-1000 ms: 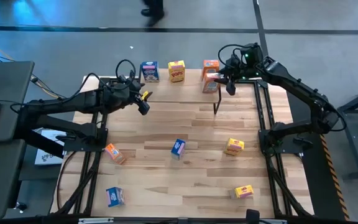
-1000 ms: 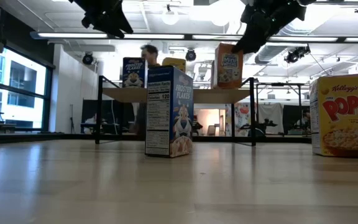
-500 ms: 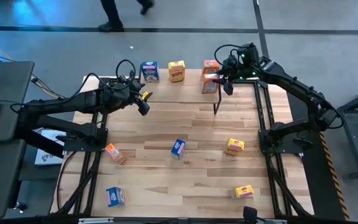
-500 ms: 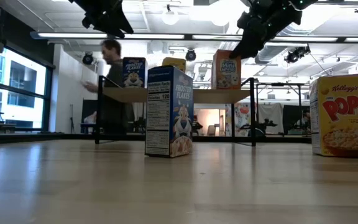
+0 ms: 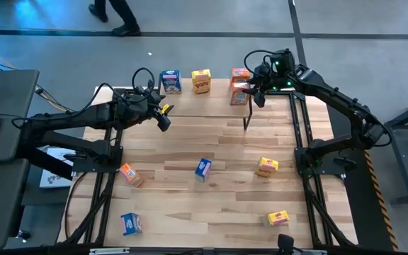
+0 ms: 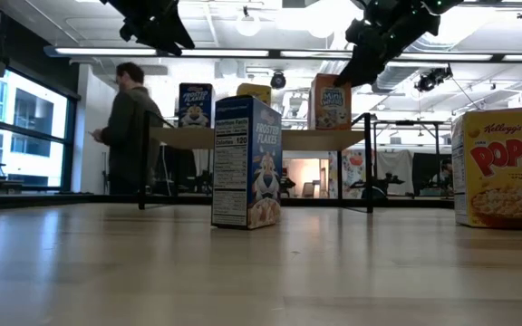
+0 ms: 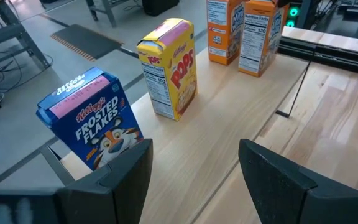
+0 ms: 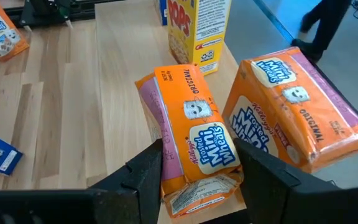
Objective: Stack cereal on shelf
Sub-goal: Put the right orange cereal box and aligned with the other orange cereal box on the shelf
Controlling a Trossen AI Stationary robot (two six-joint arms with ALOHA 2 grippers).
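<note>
Right gripper (image 8: pixel 194 171) pinches an orange-red cardboard Mini-Wheats box (image 8: pixel 191 146) on the light wooden shelf top (image 5: pixel 218 88), long axis upright, slightly tilted, beside a second orange box (image 8: pixel 294 118). Left gripper (image 7: pixel 194 165) hangs spread, empty, near the blue Frosted Flakes box (image 7: pixel 92 121).

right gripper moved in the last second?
No. In the high view the right gripper, shut on an orange box, stayed still beside the other orange box standing on the shelf.

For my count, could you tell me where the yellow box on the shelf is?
In the high view, the yellow box stands on the shelf, between the blue box and the two orange boxes.
</note>
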